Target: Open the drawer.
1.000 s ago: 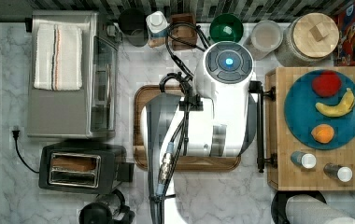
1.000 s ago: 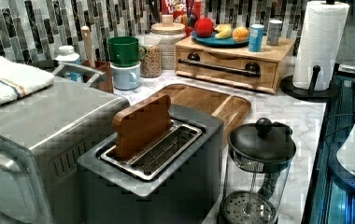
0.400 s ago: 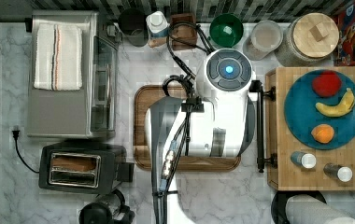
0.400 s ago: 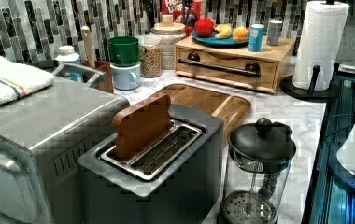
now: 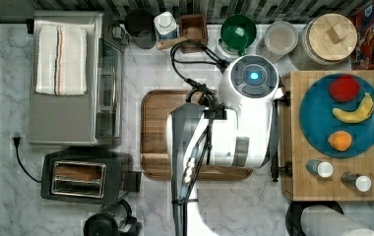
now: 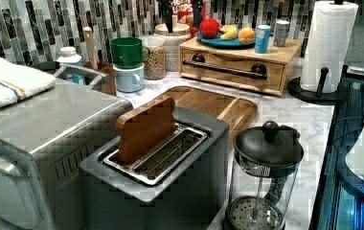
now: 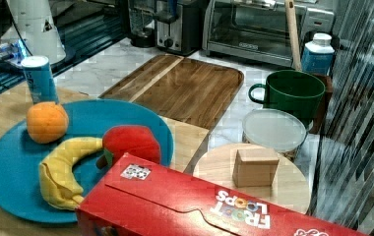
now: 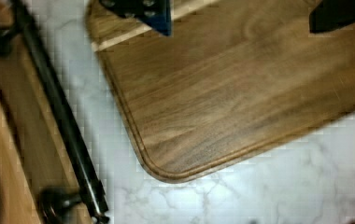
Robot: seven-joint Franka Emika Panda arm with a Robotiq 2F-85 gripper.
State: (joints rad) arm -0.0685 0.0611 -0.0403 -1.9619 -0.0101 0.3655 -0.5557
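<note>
The light wood drawer (image 6: 228, 79) is shut in its box at the back of the left view, with a long black bar handle (image 6: 223, 69) across the front. In the top view my white arm (image 5: 244, 123) hangs over the walnut tray (image 5: 155, 132), just left of the handle (image 5: 274, 169). In the wrist view my gripper (image 8: 241, 14) is open, its two dark fingertips (image 8: 143, 11) wide apart above the tray (image 8: 236, 102). Nothing is between them. The handle (image 8: 59, 116) and drawer front (image 8: 21, 140) run beside the tray, apart from the fingers.
A blue plate (image 5: 318, 98) with fruit and two small bottles rest on the drawer box. Mugs, jars and a cereal box (image 7: 200, 206) line the back wall. A toaster oven (image 5: 72, 78), toaster (image 5: 79, 177), French press (image 6: 266, 167) and paper towel roll (image 6: 331, 43) stand around the counter.
My arm has shifted toward the top view's right and a little down, closer to the drawer handle. The drawer has not moved.
</note>
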